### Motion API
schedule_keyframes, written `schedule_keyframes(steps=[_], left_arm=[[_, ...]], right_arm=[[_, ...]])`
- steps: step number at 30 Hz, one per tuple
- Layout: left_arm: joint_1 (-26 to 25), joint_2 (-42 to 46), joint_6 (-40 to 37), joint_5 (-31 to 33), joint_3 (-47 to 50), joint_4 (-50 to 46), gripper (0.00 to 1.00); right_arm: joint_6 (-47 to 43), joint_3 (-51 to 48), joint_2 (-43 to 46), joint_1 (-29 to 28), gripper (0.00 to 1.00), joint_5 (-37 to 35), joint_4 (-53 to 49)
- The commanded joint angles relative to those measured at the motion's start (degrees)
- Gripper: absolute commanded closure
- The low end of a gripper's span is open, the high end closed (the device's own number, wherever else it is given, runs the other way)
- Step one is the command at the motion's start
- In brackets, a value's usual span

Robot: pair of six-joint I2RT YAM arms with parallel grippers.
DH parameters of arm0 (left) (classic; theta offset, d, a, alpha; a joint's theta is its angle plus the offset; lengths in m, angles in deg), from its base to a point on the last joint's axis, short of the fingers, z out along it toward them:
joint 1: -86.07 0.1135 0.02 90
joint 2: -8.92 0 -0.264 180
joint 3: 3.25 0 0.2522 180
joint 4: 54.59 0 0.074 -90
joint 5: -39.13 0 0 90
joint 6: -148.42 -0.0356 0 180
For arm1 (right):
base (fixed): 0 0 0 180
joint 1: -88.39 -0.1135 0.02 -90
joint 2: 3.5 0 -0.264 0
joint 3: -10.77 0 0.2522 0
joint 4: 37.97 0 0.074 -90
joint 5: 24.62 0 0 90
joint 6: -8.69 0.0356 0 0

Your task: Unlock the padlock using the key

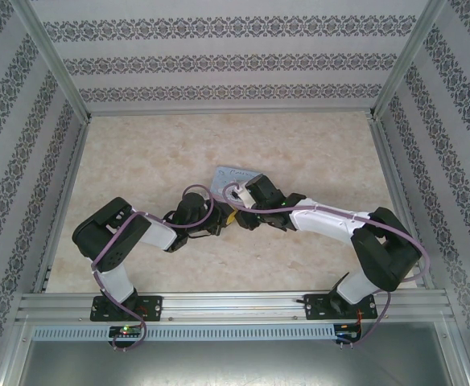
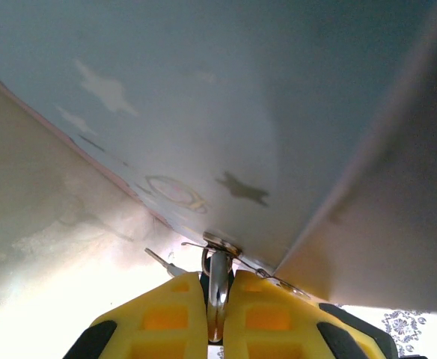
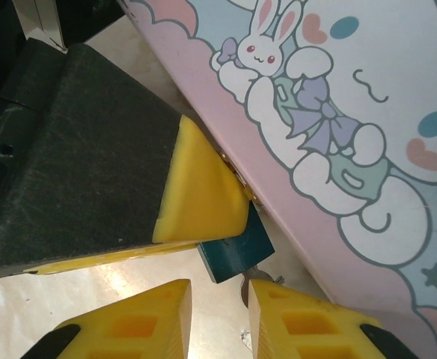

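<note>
The small teal padlock point(image 3: 237, 250) hangs at the front edge of the cartoon-printed tin point(image 3: 338, 134). My left gripper point(image 2: 217, 283) is shut on it, and its shiny metal edge point(image 2: 218, 262) shows between the yellow fingers. One of those left fingers point(image 3: 200, 194) covers the padlock's upper part in the right wrist view. The grey key point(image 3: 247, 284) sticks out of the padlock's underside. My right gripper point(image 3: 218, 290) is just below, jaws apart. The key's head lies against the inner edge of its right finger point(image 3: 293, 321), and the other finger is clear of it.
The tin point(image 1: 233, 178) lies mid-table with both arms meeting at its near edge. Patterned walls and metal frame posts enclose the table point(image 1: 315, 153) on three sides. Open tabletop lies around the tin.
</note>
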Motion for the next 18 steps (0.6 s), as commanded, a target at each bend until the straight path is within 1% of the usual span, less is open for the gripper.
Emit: schedule_keyframes(steps=[1,11,13,18], left_arm=[[0.5,1.8,-1.0,-1.6,-1.3,2.3,1.0],[0.5,2.3,-0.9,-1.6,-1.2,2.6,1.0],[0.5,2.4,-0.9,-1.7,-1.2,2.4,1.0],[0.6,2.6,-0.8,-1.7,-1.2,2.4,1.0]], right_arm=[[-0.6,-0.8,0.6,-0.8,0.72,-2.8,0.1],[-1.8,-0.9,-1.4,-1.5,0.73,-8.0,0.7],[-2.3,-1.0,-1.7,-2.3,0.73,-10.2,0.8],[-4.1,-1.4,-2.9,-5.3,0.76,-18.6,1.7]])
